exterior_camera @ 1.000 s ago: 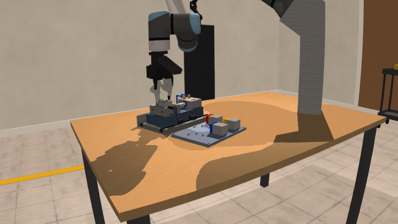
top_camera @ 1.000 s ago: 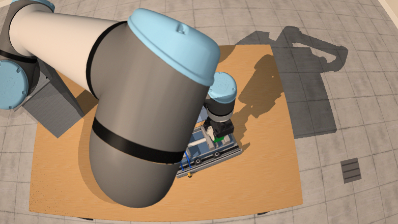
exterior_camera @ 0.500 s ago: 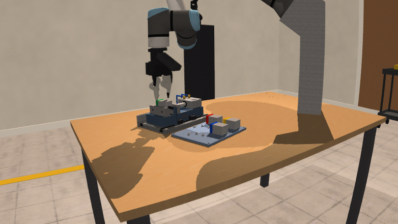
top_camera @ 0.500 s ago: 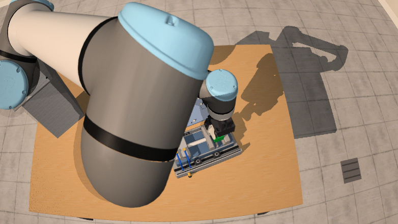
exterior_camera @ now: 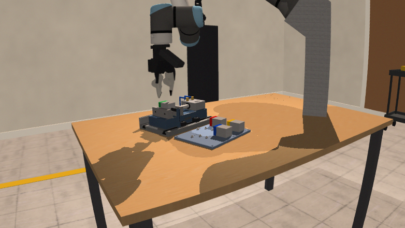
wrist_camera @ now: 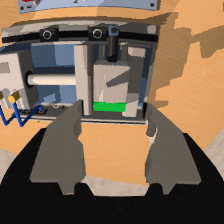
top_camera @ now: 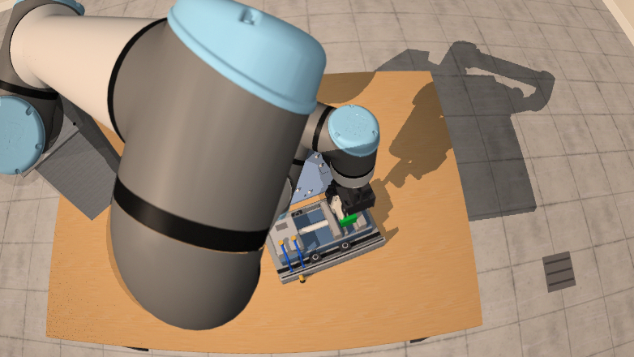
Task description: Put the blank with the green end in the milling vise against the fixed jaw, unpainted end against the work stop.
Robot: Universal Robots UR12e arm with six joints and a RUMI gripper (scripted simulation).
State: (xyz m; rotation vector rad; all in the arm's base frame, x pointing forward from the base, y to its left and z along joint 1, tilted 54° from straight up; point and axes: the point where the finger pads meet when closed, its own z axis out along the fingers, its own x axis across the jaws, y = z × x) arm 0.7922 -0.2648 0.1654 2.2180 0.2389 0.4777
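Note:
The blank with the green end (wrist_camera: 110,87) lies flat in the milling vise (top_camera: 325,237) between the jaws. Its green end (top_camera: 348,219) points toward the vise's outer edge, and its plain end is by the dark work stop (wrist_camera: 111,47). The fixed jaw (wrist_camera: 138,75) is on the blank's right in the wrist view; the jaw with the white rod and blue hoses (top_camera: 292,257) is on its left. My gripper (exterior_camera: 163,91) hangs well above the vise (exterior_camera: 172,116), fingers apart with nothing between them. It also shows in the wrist view (wrist_camera: 113,114).
A blue-grey plate (exterior_camera: 212,133) beside the vise carries three blanks with red, blue and yellow ends. In the top view the arm's big elbow (top_camera: 208,164) hides most of that plate (top_camera: 312,177). A grey pedestal (exterior_camera: 314,70) stands on the table's far right.

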